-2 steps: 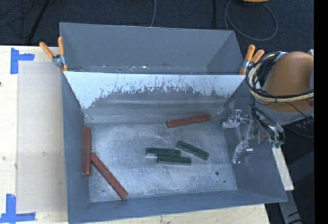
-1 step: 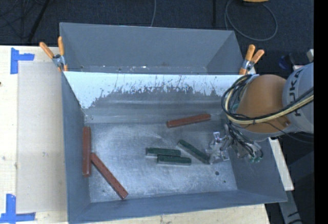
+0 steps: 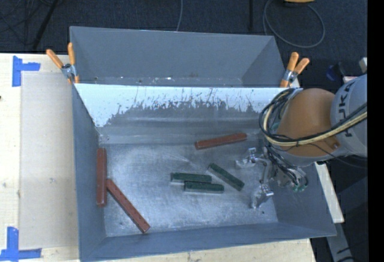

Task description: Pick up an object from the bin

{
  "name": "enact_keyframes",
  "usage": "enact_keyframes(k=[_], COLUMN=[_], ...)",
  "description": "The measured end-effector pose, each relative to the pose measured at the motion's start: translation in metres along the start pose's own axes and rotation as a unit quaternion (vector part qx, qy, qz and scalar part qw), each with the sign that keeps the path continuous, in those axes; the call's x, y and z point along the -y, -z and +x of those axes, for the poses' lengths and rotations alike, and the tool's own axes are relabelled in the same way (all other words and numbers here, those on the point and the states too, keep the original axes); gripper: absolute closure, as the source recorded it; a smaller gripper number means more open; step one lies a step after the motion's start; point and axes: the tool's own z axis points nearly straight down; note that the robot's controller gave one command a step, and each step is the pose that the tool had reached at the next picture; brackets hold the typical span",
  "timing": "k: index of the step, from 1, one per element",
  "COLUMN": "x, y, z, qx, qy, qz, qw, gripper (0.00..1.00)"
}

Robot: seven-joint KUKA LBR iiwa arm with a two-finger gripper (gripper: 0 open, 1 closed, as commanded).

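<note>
Near the right wall of the bin [image 3: 180, 63], hanging low with the tool [image 3: 255, 180] spread open and grasping nothing. Standing just right of a slanted green bar [image 3: 226, 175], the likeliest pick, judging by nearness alone. Noting a green pair [image 3: 192, 178] lying side by side further left, seemingly touching. Passing over a brown bar [image 3: 220, 141] up near the back slope and two brown bars [image 3: 102, 174] far left, well apart from the tool. Judging the slanted bar easiest: lying flat, alone, clear of the wall, calling for jaws set across its narrow width.
</note>
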Motion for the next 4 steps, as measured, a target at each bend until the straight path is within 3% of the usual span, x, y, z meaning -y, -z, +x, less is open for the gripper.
enact_keyframes(k=[1, 2, 3, 4], x=[0.000, -0.075, -0.075, -0.058], y=[0.000, 0.003, 0.003, 0.136], z=[0.000, -0.002, -0.002, -0.003], qx=[0.0001, 0.0029, 0.0029, -0.0036], qy=[0.000, -0.007, -0.007, -0.006], qz=[0.000, 0.000, 0.000, -0.001], qw=[1.0000, 1.0000, 1.0000, 1.0000], gripper=[0.00, 1.00, 1.00, 1.00])
